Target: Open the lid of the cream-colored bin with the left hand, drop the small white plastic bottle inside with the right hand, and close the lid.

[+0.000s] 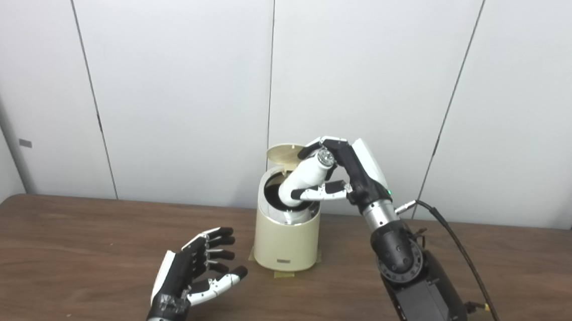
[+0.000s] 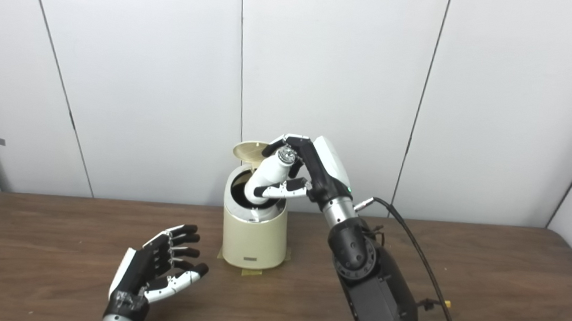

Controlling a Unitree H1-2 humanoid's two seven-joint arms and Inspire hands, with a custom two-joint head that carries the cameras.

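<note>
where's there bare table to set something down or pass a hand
Bare wood lies right of the bin, between it and the right forearm, and on to the table's right edge. The far left corner, behind the open left robot hand, is bare too. It is crowded over the bin mouth: the right robot hand holds the bottle there, before the raised lid.

Cream-coloured bin [image 1: 286, 241], white bottle [image 1: 302, 179], brown wood-grain table [image 1: 58, 245], pale grey wall [image 1: 171, 72].
</note>
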